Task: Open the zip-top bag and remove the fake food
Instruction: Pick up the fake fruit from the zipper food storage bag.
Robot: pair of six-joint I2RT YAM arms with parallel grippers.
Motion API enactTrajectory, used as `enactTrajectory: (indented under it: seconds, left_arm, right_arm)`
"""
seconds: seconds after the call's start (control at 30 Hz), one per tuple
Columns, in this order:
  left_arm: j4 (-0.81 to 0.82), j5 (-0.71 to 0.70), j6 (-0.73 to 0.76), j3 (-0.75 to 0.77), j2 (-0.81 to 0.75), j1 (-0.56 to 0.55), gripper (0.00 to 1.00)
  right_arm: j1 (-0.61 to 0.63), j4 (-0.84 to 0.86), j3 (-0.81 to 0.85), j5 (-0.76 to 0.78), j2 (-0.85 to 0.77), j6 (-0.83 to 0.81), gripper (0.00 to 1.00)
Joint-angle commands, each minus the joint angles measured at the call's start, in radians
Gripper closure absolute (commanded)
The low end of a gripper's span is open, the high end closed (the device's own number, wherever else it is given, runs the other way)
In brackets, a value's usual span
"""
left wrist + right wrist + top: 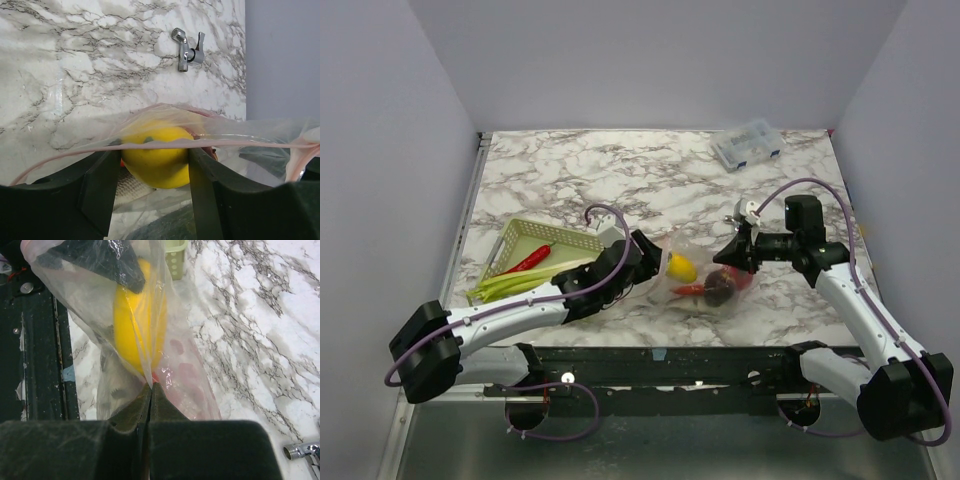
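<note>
Right wrist: right end effector (150, 389) pinches zip-top bag (95, 295) near table (260, 330) edge

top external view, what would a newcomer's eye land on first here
The bright yellow piece inside the clear zip-top bag at the table's near centre draws the eye first. The left gripper is clamped on either side of it and the right gripper pinches the bag's plastic. Next comes the pale green mesh basket at left, holding a red chili, with a pale green stalk across its near edge.
</note>
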Motion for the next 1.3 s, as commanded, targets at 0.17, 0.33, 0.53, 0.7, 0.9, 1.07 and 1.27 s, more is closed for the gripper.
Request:
enactTrajectory:
  seconds: [0.17, 0.33, 0.53, 0.7, 0.9, 1.07, 1.27]
  left_arm:
    - [-0.077, -0.042, -0.016, -0.027, -0.086, -0.010, 1.00]
    - [-0.105, -0.036, -0.023, -0.034, -0.128, -0.015, 1.00]
    - [-0.135, -0.046, -0.017, -0.030, -0.171, -0.016, 1.00]
    - [-0.174, -0.062, 0.000, -0.024, -0.212, -0.016, 1.00]
    - [-0.225, -0.098, 0.012, -0.024, -0.264, -0.017, 1.00]
    - [-0.280, -0.151, 0.028, -0.014, -0.309, -0.017, 1.00]
    - [-0.343, -0.206, 0.049, 0.002, -0.358, -0.016, 1.00]
  right_arm:
    - [0.004, 0.046, 0.002, 0.051, 0.002, 0.024, 1.00]
    - [0.005, 0.055, 0.000, 0.065, 0.002, 0.031, 1.00]
    - [0.004, 0.064, -0.006, 0.070, 0.001, 0.036, 1.00]
    - [0.004, 0.064, -0.006, 0.072, 0.006, 0.036, 1.00]
    - [0.005, 0.064, -0.007, 0.072, 0.007, 0.034, 1.00]
    - [0.003, 0.062, -0.007, 0.068, 0.008, 0.032, 1.00]
    - [0.004, 0.060, -0.007, 0.069, 0.013, 0.030, 1.00]
